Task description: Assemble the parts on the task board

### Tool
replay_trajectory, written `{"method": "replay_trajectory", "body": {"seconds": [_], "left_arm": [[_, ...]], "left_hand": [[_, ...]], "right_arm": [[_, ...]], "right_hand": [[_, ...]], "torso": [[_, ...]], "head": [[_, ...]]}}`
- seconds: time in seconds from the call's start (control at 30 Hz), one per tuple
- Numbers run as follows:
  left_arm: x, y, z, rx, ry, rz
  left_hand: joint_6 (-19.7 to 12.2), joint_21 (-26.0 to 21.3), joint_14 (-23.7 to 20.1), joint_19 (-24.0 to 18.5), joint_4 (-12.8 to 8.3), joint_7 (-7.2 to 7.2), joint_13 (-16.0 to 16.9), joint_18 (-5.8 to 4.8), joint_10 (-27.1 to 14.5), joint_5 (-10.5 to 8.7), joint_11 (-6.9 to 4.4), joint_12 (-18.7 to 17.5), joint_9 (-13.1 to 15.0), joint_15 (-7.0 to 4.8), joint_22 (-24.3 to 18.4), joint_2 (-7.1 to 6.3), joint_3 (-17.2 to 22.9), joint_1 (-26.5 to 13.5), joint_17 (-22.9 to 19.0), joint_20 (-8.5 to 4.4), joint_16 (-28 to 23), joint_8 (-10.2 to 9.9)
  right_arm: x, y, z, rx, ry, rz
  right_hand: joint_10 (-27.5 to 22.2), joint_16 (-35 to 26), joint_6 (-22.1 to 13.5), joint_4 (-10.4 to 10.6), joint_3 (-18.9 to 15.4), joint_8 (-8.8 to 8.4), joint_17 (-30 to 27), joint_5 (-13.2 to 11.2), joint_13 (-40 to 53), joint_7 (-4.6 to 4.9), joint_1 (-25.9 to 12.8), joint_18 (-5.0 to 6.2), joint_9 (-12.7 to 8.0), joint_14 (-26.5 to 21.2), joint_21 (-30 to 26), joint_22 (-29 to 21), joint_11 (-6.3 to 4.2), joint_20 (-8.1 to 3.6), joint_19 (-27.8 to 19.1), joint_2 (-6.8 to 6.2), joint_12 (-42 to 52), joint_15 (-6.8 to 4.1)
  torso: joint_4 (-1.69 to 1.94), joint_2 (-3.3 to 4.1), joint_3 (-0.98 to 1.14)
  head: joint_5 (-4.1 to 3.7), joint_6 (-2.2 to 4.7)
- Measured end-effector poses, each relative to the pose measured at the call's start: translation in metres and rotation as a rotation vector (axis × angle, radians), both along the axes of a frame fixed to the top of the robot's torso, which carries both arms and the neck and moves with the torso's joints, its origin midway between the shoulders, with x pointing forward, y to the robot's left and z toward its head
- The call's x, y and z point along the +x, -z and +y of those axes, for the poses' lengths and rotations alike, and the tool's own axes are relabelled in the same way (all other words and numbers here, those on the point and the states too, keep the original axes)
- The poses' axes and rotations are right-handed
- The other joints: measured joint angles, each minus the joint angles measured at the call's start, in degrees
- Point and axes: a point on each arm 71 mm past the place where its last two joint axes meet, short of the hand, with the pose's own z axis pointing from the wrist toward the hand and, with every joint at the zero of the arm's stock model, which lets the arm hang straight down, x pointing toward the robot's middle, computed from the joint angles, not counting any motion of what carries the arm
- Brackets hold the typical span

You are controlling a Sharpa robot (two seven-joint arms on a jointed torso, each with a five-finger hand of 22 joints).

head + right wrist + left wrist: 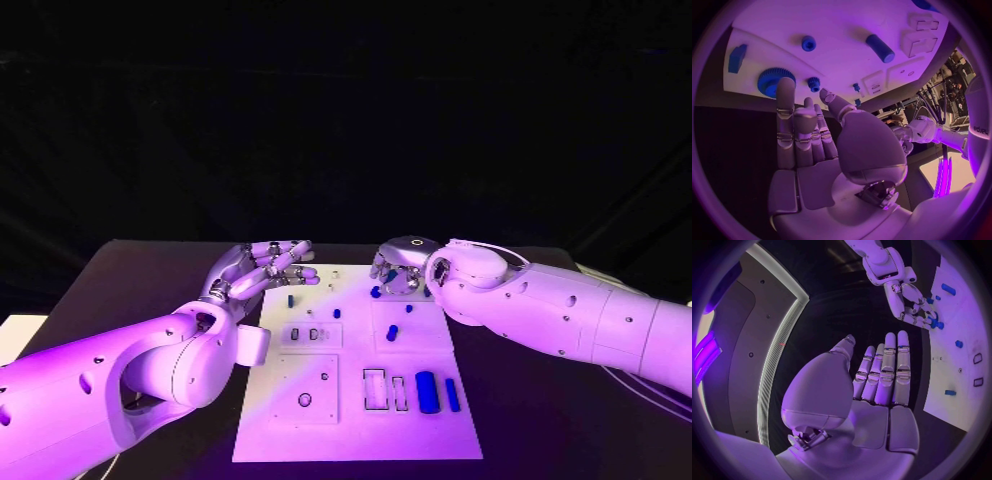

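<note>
The white task board (361, 420) lies in the middle of the black table. Blue parts lie on it: a thick cylinder (426, 388), a thin bar (451, 394) and small pieces (391, 332) nearer the middle. My left hand (267, 265) hovers over the board's far left corner, fingers stretched and apart, holding nothing (879, 375). My right hand (397, 272) is at the board's far edge, its fingers (795, 125) curled. One fingertip lies over a large blue gear (772, 81), beside a small gear (813, 82). Whether it touches the gear I cannot tell.
A blue block (737, 57), a round blue piece (808, 43) and a blue cylinder (879, 47) lie on the board beyond the right hand. Empty slots (375, 385) sit in the board's near half. Bare black table (548, 420) flanks the board.
</note>
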Motion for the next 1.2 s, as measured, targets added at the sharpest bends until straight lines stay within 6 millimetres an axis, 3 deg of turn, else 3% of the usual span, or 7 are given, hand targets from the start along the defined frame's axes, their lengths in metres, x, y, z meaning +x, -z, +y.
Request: {"method": "replay_trajectory", "body": {"seconds": [0.3, 1.2], "left_arm": [[0.0001, 0.0004, -0.0005, -0.004, 0.000, 0.007], [0.0017, 0.0013, 0.0017, -0.002, -0.007, 0.014]], "left_hand": [[0.0, 0.0, 0.0, 0.0, 0.0, 0.00, 0.0, 0.00, 0.0, 0.00, 0.00, 0.0, 0.0, 0.00, 0.0, 0.00, 0.0, 0.0, 0.0, 0.00, 0.0, 0.0], [0.0, 0.0, 0.0, 0.0, 0.0, 0.00, 0.0, 0.00, 0.0, 0.00, 0.01, -0.2, 0.0, 0.00, 0.0, 0.00, 0.0, 0.0, 0.0, 0.00, -0.2, 0.0]], "right_arm": [[0.0012, 0.0022, 0.0039, -0.026, -0.008, 0.011], [0.0019, -0.0024, 0.0037, -0.030, -0.018, -0.022]], "right_hand": [[-0.4, 2.5, 0.6, 0.6, 0.7, 0.00, 2.6, -0.2, -0.1, -0.49, 0.0, 0.00, 0.1, 0.0, 1.2, 0.9, -0.05, 0.20, -0.2, 0.00, 0.0, 0.00], [-0.2, 8.4, 1.5, 1.0, 2.6, 0.00, 8.9, -0.7, -0.3, -0.71, 0.3, 0.00, 0.1, 0.0, 6.8, 6.5, -0.28, 0.19, -0.6, -0.29, 0.2, 0.00]], "torso": [[0.38, 0.59, -0.09], [0.60, 1.47, -0.08]], "head": [[-0.23, -0.07], [-0.46, -0.32]]}}
